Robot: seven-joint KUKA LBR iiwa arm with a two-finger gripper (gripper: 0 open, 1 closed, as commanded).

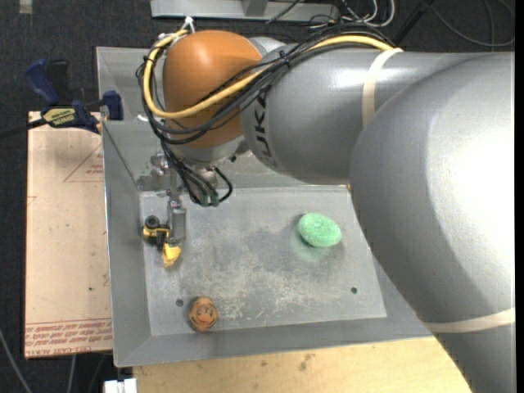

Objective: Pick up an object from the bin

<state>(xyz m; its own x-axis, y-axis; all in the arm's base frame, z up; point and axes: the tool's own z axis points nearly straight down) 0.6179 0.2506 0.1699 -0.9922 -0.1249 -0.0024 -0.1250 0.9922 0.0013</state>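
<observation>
- Scuffed grey metal forms the floor of the bin point(270, 277), which sits on pale wooden boards, and you look down into it from above and a little to one side.
- You see the silver arm point(409, 137) reaching in from the right and covering the bin's upper right part.
- At its wrist sits a rounded orange cover point(205, 80), with yellow and black cables point(176, 113) looped around it.
- Below that cover, the gripper point(174, 229) hangs low over the left side of the bin floor, close to the left wall.
- You cannot tell from this angle whether the claw is open or closed, or whether it grips anything.
- Right at the gripper's tip lies a small yellow-and-black object point(154, 234). Its black part shows just left of the tip and a yellow end pokes out just below.
- Whether the claw touches that object or only hovers over it is not clear.
- Well apart, on the right half of the floor, you find a green oval lump point(319, 230) lying alone.
- Near the front edge, below the gripper, rests a small brown ball point(202, 313).
</observation>
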